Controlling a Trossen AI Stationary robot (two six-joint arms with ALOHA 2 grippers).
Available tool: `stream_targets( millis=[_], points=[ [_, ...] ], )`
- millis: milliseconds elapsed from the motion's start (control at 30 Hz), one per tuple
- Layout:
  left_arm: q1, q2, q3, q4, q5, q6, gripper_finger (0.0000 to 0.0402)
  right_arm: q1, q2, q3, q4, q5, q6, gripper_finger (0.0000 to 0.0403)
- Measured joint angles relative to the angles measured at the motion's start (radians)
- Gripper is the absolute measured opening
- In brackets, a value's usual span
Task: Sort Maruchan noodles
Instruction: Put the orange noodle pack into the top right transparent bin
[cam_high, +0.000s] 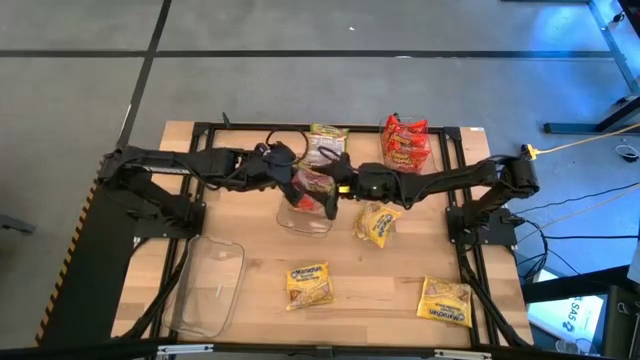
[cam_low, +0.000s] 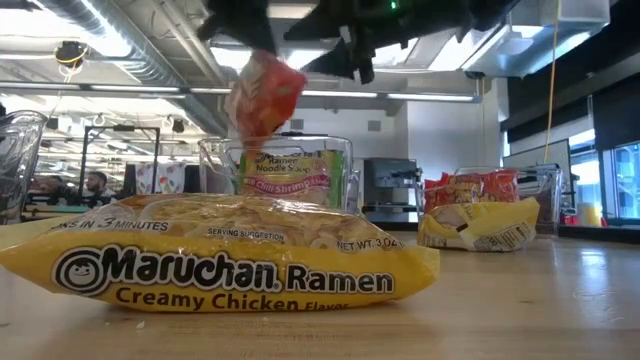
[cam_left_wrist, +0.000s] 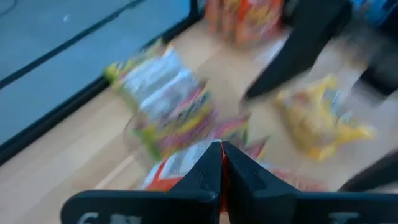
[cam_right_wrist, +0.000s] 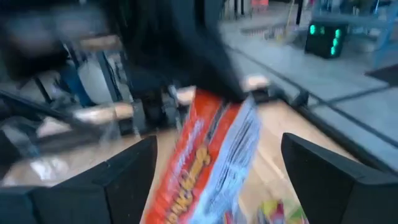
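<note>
The left hand (cam_left_wrist: 221, 163) is pressed together on the edge of a red noodle packet (cam_low: 262, 95), holding it in the air above a clear bin (cam_high: 303, 215) at the middle of the worktop (cam_high: 260, 270). A green packet (cam_low: 290, 172) stands in that bin, below the hand. The right hand (cam_right_wrist: 217, 180) is spread wide, its fingers (cam_right_wrist: 323, 177) on either side of the hanging red packet without touching it. A yellow packet (cam_high: 378, 223) lies just beside the right hand, with red packets (cam_high: 405, 143) in another bin beyond it.
</note>
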Motion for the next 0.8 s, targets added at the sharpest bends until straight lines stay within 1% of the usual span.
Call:
stream_targets(
  millis=[100, 200, 367, 600, 700, 800],
  points=[
    [0.001, 0.008, -0.003, -0.007, -0.013, 0.001, 0.0000, 0.000, 0.041, -0.003, 0.019, -0.005, 0.008, 0.0319],
    [0.001, 0.028, -0.001, 0.029, -0.017, 0.002, 0.0000, 0.000, 0.077, -0.003, 0.056, -0.027, 0.033, 0.0319],
    [-0.001, 0.026, -0.001, 0.040, -0.015, 0.009, 0.0000, 0.001, 0.118, -0.004, 0.065, 0.047, 0.012, 0.0319],
    [-0.009, 0.025, -0.001, 0.056, -0.005, 0.029, 0.0000, 0.000, 0.131, -0.004, 0.098, 0.046, -0.003, 0.0315],
    [-0.008, 0.025, -0.001, 0.061, -0.003, 0.039, 0.0000, -0.006, 0.143, 0.001, 0.112, 0.014, -0.023, 0.0290],
    [-0.008, 0.025, -0.002, 0.081, -0.001, 0.055, 0.0000, -0.006, 0.143, 0.009, 0.111, -0.009, -0.030, 0.0245]
  ],
)
